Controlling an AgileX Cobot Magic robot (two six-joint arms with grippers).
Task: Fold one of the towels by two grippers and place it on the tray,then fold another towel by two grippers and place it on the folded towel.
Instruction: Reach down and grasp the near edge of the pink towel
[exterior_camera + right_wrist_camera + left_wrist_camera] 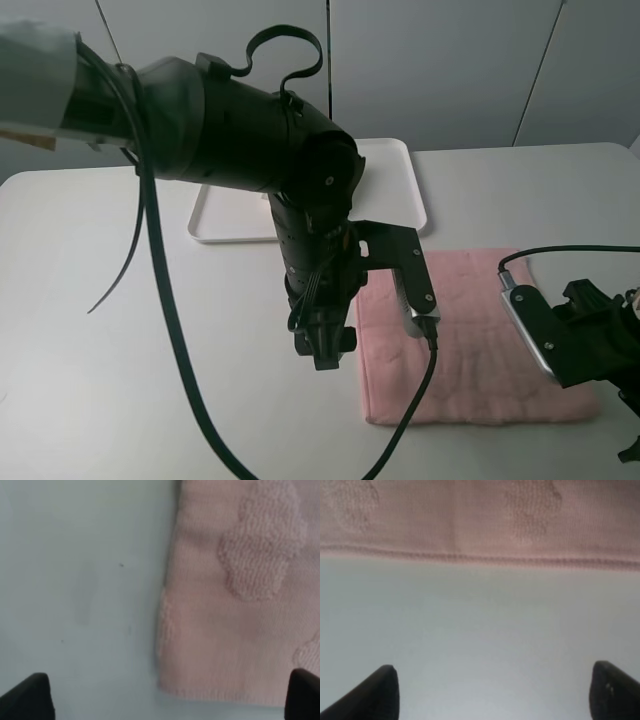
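Observation:
A pale pink towel point(470, 340) lies flat on the white table, right of centre. My left gripper point(323, 352) hangs open just off the towel's left edge. Its wrist view shows the two black fingertips point(380, 692) spread wide over bare table, with the towel's hem point(480, 555) ahead of them. Open as well, my right gripper point(590, 345) sits at the towel's near right side. In its wrist view a towel corner point(172, 687) lies between the tips. The white tray point(400, 170) is at the back, largely covered by the left arm. No cream towel shows in any view.
The left arm and its black cable point(170, 330) block the middle of the exterior view. White table surface point(130, 300) extends to the left and in front of the towel. A grey wall stands behind the table.

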